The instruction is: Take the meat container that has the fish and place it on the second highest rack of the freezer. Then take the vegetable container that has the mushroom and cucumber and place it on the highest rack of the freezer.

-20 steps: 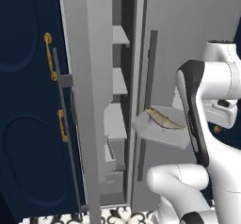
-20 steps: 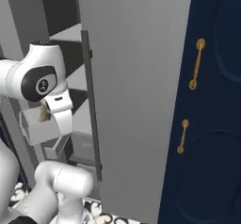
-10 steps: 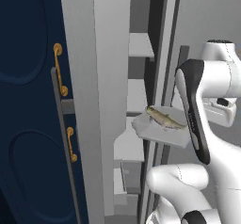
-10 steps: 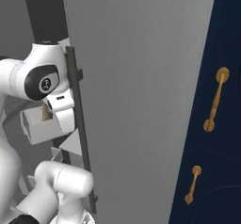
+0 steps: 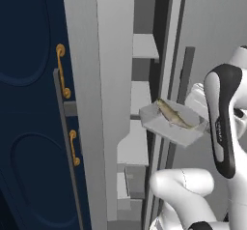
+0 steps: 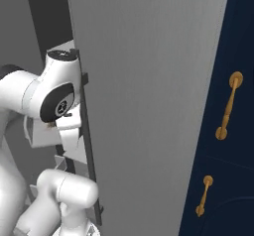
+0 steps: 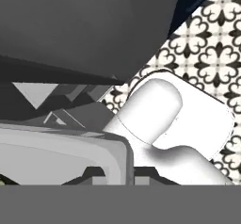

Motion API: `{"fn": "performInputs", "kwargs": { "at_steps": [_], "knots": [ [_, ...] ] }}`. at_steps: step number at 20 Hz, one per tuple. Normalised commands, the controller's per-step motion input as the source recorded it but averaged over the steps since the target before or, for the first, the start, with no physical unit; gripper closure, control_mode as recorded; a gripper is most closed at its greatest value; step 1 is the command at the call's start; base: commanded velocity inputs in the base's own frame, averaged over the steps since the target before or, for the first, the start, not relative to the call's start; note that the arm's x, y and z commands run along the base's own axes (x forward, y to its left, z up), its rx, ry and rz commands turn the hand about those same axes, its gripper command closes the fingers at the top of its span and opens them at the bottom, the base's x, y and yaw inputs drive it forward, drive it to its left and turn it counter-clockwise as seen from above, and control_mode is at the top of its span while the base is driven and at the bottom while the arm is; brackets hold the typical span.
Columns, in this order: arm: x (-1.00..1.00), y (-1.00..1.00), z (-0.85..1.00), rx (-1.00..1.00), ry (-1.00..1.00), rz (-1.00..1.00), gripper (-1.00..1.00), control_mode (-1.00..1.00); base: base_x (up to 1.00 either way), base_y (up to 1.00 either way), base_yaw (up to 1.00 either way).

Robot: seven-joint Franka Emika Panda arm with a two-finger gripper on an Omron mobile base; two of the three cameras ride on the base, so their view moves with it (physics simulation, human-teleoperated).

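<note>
Your claw (image 7: 117, 173) is clenched on the rim of the meat container (image 5: 171, 127) with the fish (image 5: 172, 114), held up in front of the open freezer (image 5: 144, 103), so no tray is on a rack yet.

— What flanked the steel unit?
— Navy cabinets (image 5: 34, 103) with gold handles (image 5: 61, 71) on the panelled doors.
— And underfoot?
— A floor (image 7: 212, 39) of black-and-white floral patterned tiles.
</note>
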Motion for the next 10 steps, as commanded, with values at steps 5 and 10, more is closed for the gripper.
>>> {"fn": "performInputs", "kwargs": {
  "at_steps": [5, 10],
  "knots": [
    [0.01, 0.13, -0.44, 0.02, -0.08, -0.3, 1.0, -1.0, 0.0, 0.0, 0.0],
    [0.42, 0.19, -0.46, 0.12, -0.05, -0.01, 1.0, -1.0, 0.0, 0.0, 0.0]
  ]
}}
